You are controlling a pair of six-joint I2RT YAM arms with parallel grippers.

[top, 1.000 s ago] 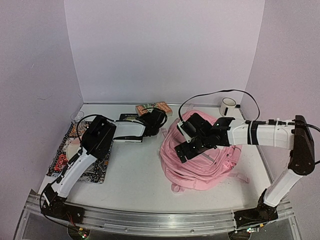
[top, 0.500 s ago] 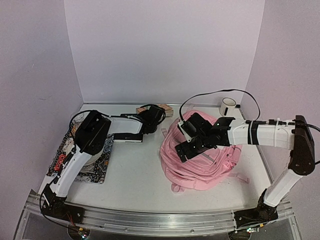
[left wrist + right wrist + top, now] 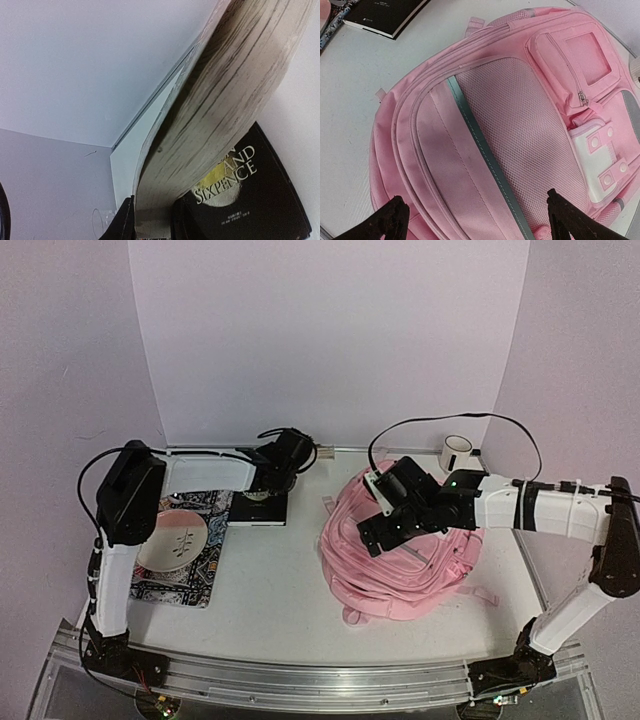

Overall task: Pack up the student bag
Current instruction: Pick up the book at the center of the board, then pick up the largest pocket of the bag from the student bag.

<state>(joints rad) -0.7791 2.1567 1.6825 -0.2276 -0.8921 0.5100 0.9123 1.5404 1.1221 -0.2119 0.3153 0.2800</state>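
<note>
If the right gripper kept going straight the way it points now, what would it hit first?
The student bag: the open right gripper aims at its mesh front panel, with nothing between them. The gap is hard to judge.

Paperback [image 3: 225,100] above book [image 3: 250,200], bag [image 3: 400,570] to right

Robot lab cell: a staged tabletop booth, not a lived-in room. Plain pale lilac panels [image 3: 330,340] box in a white tabletop [image 3: 270,580] on three sides. An aluminium rail [image 3: 320,685] along the near edge carries the arm bases [image 3: 105,645], with small indicator lights [image 3: 160,703] lit beneath. A loose black cable [image 3: 450,419] loops in the open above the right arm. Mixed props are laid out: pink student bag [image 3: 400,570], black book [image 3: 258,508], paperback [image 3: 215,100], white mug [image 3: 456,452], plate [image 3: 175,542] on a patterned mat [image 3: 190,580].
</note>
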